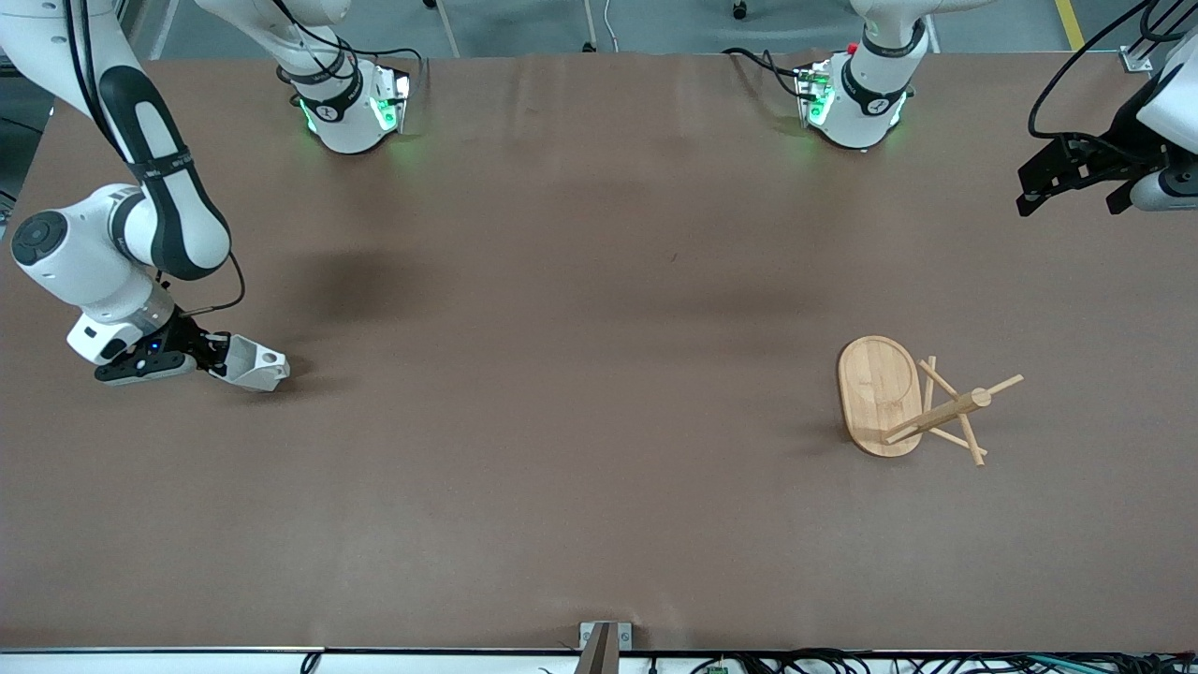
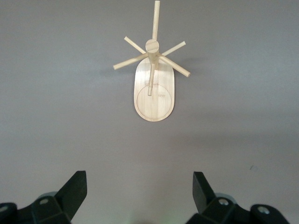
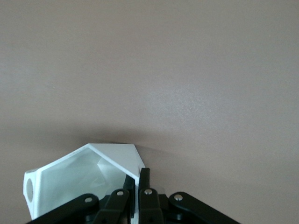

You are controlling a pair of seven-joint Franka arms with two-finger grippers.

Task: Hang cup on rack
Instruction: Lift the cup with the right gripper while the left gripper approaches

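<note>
The white faceted cup stands upright low at the table's right-arm end, its handle hole facing sideways. My right gripper is shut on the cup's wall. In the right wrist view one finger is inside the cup and one outside, with the gripper at the rim. The bamboo rack stands upright toward the left-arm end, its post and pegs above the oval base. My left gripper is open and empty, up in the air. In the left wrist view the left gripper looks down on the rack.
The brown table stretches between the cup and the rack. Both arm bases stand along the table edge farthest from the front camera. A small metal bracket sits at the nearest edge.
</note>
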